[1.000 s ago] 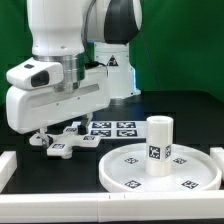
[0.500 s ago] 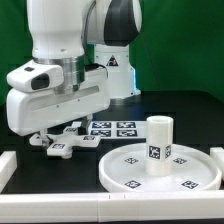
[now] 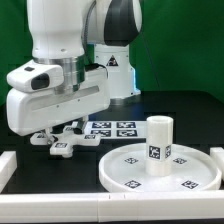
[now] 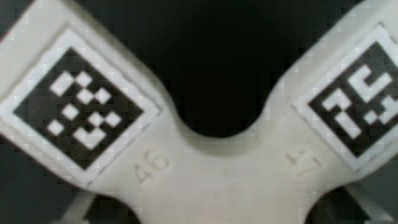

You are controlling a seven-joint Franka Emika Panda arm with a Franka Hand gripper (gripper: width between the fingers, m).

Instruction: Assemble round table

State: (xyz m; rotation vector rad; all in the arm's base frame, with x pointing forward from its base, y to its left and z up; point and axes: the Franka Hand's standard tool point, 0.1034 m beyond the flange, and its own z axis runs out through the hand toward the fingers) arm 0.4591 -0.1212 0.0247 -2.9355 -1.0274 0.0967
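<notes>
The cross-shaped base lies low on the dark table at the exterior view's left. My gripper is down on it and seems shut on its middle, with the fingers showing below the hand. In the wrist view the base fills the picture, two tagged arms spreading away. The large round disc lies at the exterior view's right. The short thick cylinder leg stands upright on it, apart from the gripper.
The marker board lies flat behind the base, next to the robot's foot. White border blocks run along the table's front and at the exterior view's left and right edge.
The hand has closed on the cross-shaped base under it. The disc and the leg have not moved.
</notes>
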